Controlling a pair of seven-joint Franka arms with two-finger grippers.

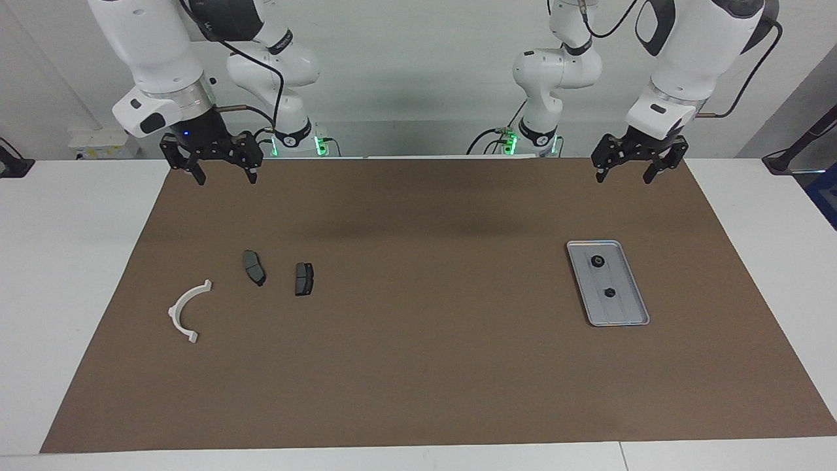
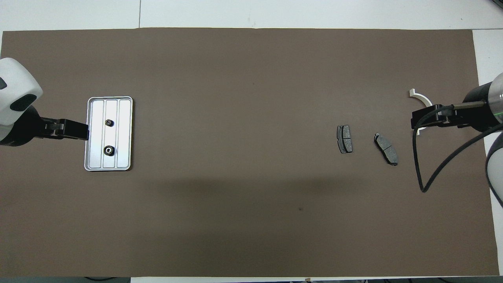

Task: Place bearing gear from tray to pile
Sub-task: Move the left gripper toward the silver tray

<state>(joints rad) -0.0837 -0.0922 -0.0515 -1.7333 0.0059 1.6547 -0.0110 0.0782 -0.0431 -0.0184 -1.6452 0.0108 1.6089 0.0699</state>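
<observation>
white arms (image 1: 157,46), black end effectors (image 1: 225,167), black cables, green base lights.

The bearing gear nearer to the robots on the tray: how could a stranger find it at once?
Look toward the left arm's end of the brown mat for the silvery tray. Two small dark round parts lie on it, apart, in a line. The bearing gear nearer to the robots looks slightly larger than the other gear.

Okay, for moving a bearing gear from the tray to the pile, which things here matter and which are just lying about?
Part of the job:
- tray
- two bearing gears on the tray
- pile: white half-ring and two dark pads
- left gripper, open, up over the mat's edge
- right gripper, open, waiting likewise

Just lying about:
- brown mat
</observation>
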